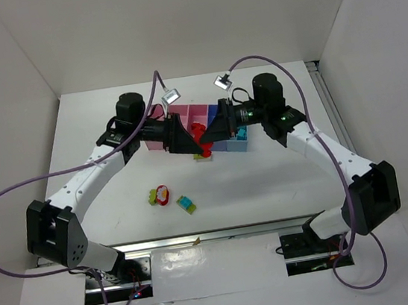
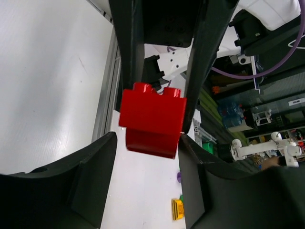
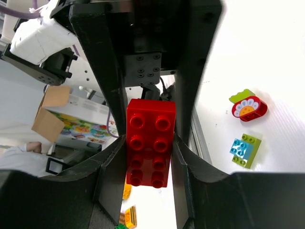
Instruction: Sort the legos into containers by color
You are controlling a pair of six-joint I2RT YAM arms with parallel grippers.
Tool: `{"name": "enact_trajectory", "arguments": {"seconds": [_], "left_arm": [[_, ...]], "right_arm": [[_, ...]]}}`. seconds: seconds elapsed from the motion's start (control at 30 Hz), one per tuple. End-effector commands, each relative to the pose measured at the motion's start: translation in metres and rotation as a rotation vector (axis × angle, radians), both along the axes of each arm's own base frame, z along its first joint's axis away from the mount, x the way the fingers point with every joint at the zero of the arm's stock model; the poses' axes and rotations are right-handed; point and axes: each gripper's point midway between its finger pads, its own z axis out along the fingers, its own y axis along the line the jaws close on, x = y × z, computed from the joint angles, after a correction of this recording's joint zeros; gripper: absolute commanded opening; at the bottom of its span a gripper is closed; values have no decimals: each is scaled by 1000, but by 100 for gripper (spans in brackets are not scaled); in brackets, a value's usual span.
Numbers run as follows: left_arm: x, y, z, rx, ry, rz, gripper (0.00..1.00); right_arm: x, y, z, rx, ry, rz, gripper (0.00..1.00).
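Right gripper (image 3: 147, 148): clamped on the red lego (image 3: 148, 129)
Left gripper (image 2: 147, 143): flanked the same lego — whether it pinched, we could not tell
Red lego: aloft between both grippers, just before the pink containers (image 1: 184, 112)

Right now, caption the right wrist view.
Right gripper shut on a red studded plastic brick; loose multicoloured bricks on white table.

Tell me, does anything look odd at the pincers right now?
Yes: both pincers meet on one red lego in mid-air. The right pincer clamps it while the left pincer flanks it too, an odd double hold.
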Motion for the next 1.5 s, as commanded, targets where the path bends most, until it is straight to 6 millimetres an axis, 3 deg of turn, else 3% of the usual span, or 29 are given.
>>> {"name": "enact_trajectory", "arguments": {"seconds": [0.0,0.1,0.13,0.23,0.27,0.43,0.6,0.63,0.67,0.7,0.73,0.77,0.83,0.93,0.97,1.0,1.07,1.1,1.2,1.27,1.37,1.47], "left_arm": [[-1,-2,25,-51,-87,-28,60],[-2,-2,29,-57,-87,-36,49],[-2,-2,29,-57,-87,-36,31],[-1,-3,20,-37,-43,-46,3],[-1,-3,20,-37,-43,-46,0],[-2,15,-22,28,94,-2,0],[5,41,-60,123,173,149,0],[9,46,-66,142,191,183,0],[18,54,-76,183,205,257,0],[22,58,-81,207,218,292,0],[33,64,-85,262,231,386,0],[42,70,-88,290,231,439,0],[69,86,-93,394,212,617,0],[69,102,-95,500,245,697,0],[76,109,-93,535,230,749,0],[73,114,-98,568,249,764,0],[78,123,-94,590,234,833,0],[80,124,-86,580,212,848,0],[79,123,-79,575,214,841,0],[79,121,-74,562,208,833,0],[83,122,-75,572,212,839,0],[90,120,-66,559,196,843,0]], "right_arm": [[5,2,2,21,-23,7,28],[9,3,-2,16,-16,-3,28],[9,3,-2,16,-16,-3,28],[14,-2,-12,-29,-13,-34,28],[25,-5,-14,-50,-1,-96,28],[65,-40,-21,-89,10,-265,28],[114,-47,-39,-166,20,-458,28],[125,-46,-56,-210,61,-494,28],[147,-50,-52,-246,26,-589,28],[156,-44,-76,-317,81,-615,28],[174,-50,-85,-375,70,-701,28],[189,-39,-89,-402,67,-721,28],[209,-44,-101,-473,72,-825,29],[234,-36,-121,-507,69,-861,29],[244,-29,-112,-499,50,-874,29],[249,-27,-146,-567,108,-856,29],[261,-18,-150,-583,95,-853,29],[260,-13,-169,-621,112,-845,29],[267,-6,-186,-636,103,-841,30],[273,-6,-194,-654,110,-850,48],[281,-7,-199,-678,102,-866,57],[284,-4,-189,-659,83,-859,87]]}}
